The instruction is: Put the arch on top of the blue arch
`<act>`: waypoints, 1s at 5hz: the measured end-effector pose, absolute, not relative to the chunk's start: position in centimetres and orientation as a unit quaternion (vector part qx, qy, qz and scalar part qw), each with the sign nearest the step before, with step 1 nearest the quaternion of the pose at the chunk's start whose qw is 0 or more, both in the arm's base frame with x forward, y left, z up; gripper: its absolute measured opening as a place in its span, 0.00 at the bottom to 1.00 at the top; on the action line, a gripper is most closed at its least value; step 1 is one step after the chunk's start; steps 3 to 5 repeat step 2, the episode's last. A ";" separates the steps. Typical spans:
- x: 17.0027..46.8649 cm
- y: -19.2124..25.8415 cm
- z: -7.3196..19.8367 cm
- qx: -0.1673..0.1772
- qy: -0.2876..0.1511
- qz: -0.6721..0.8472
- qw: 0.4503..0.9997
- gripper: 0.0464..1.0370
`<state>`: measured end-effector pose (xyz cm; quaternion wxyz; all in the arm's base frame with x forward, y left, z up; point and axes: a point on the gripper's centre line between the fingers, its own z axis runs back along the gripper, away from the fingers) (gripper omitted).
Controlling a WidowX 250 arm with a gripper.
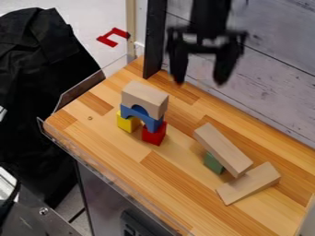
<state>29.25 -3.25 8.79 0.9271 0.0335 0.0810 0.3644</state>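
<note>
Gripper [198, 83] hangs w/ its fingers spread, released, nothing btwn them. Plain wood arch [144, 97], the task's pc, sits below & view-left of the fingers, upright on top of blue arch [152, 125]. Under that, further below the fingers, yellow block [125, 123] & red block [154, 134] carry the blue arch, one per end. View-right & well below the fingers: green block [212, 163] nr two wood planks, upper plank [222, 148] & lower plank [249, 183]; prob. not needed.

Status: placement looks done, ~100%. Arch is on & unsupported by the fingers; nothing obvious left, exc. maybe parking the arm w/o knocking the stack.
</note>
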 end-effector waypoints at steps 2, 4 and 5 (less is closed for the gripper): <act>27.7 -4.6 8.0 0.007 0.044 0.125 0.991 0.96; 27.7 -4.6 8.0 0.007 0.044 0.125 0.991 0.96; 27.7 -4.6 8.0 0.007 0.044 0.125 0.991 0.96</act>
